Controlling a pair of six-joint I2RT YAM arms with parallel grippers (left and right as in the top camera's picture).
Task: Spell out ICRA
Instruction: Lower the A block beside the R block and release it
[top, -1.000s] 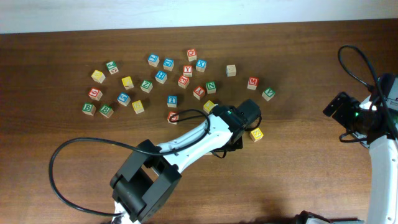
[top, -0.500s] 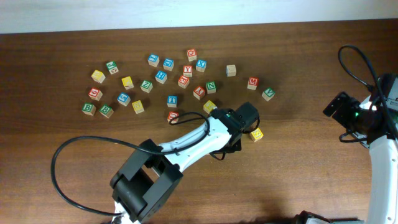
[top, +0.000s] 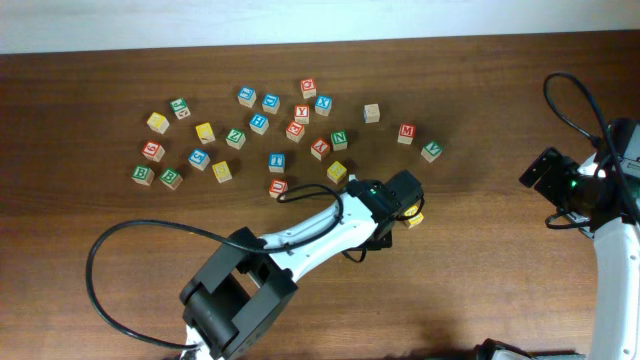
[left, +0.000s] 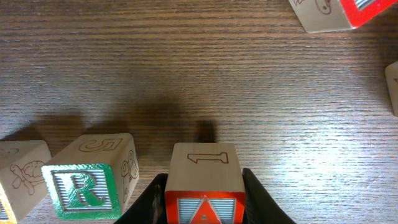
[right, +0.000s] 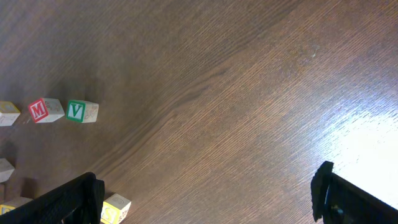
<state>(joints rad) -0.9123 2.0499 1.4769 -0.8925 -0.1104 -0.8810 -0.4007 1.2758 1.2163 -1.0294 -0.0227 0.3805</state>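
In the left wrist view, the red "A" cube (left: 204, 186) stands on the table between the black fingers of my left gripper (left: 204, 177), which hug both its sides. The green "R" cube (left: 81, 186) stands just to its left, a small gap apart. Beyond it is another cube (left: 22, 168) whose letter does not show. From overhead, the left gripper (top: 405, 192) and its arm cover these cubes, so the "I" and "C" cannot be made out. My right gripper (right: 205, 193) hangs wide open over bare wood at the table's right side.
Several loose letter cubes (top: 260, 125) lie scattered at the back left. A red "M" (top: 406, 132) and a green "V" (top: 431, 151) sit behind the left gripper. A yellow cube (top: 414, 217) touches its front right. A black cable (top: 110, 250) loops at the front left.
The left gripper has slid a little to the right and toward the front, covering more of the yellow cube. The right arm has not moved.
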